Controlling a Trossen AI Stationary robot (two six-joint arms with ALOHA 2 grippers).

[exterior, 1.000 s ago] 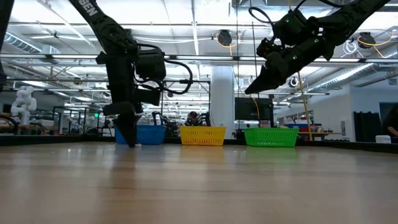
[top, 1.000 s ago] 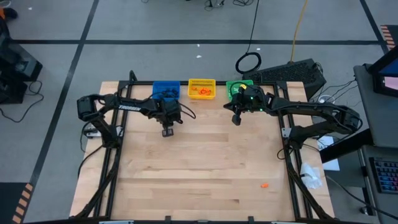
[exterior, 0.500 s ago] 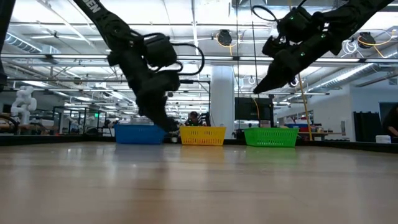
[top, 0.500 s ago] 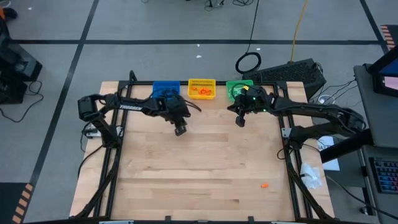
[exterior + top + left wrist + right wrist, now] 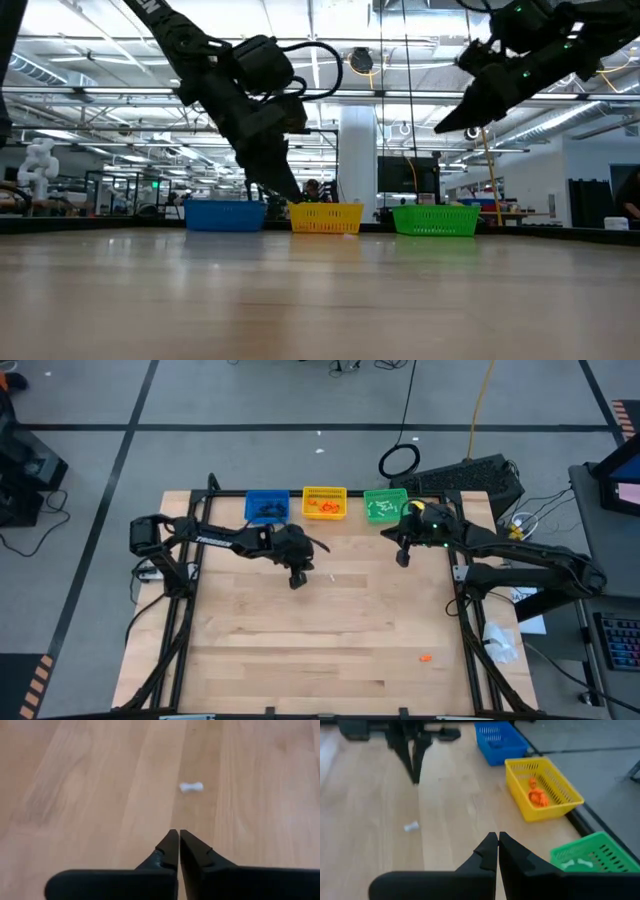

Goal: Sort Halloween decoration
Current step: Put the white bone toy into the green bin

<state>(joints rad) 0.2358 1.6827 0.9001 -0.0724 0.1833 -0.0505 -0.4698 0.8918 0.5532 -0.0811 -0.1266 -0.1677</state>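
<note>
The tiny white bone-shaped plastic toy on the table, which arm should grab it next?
Probably the left. Its tool hangs beside the tiny white bone-shaped plastic toy and sees it just ahead on the wooden table. The right tool is farther off, near the green plastic bin.

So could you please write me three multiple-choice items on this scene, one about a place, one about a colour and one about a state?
1. Where does the small white piece lie?
A. in the blue bin
B. on the bare table, ahead of the left gripper
C. between the right gripper's fingers

2. Which bin holds the orange pieces?
A. blue
B. green
C. yellow

3. How do the left gripper's fingers stand?
A. shut, holding nothing
B. wide open
C. shut on an orange piece

Answers:
1 B: the left wrist view shows it on the wood.
2 C: they lie in the yellow bin.
3 A: the tips meet, empty.
</note>
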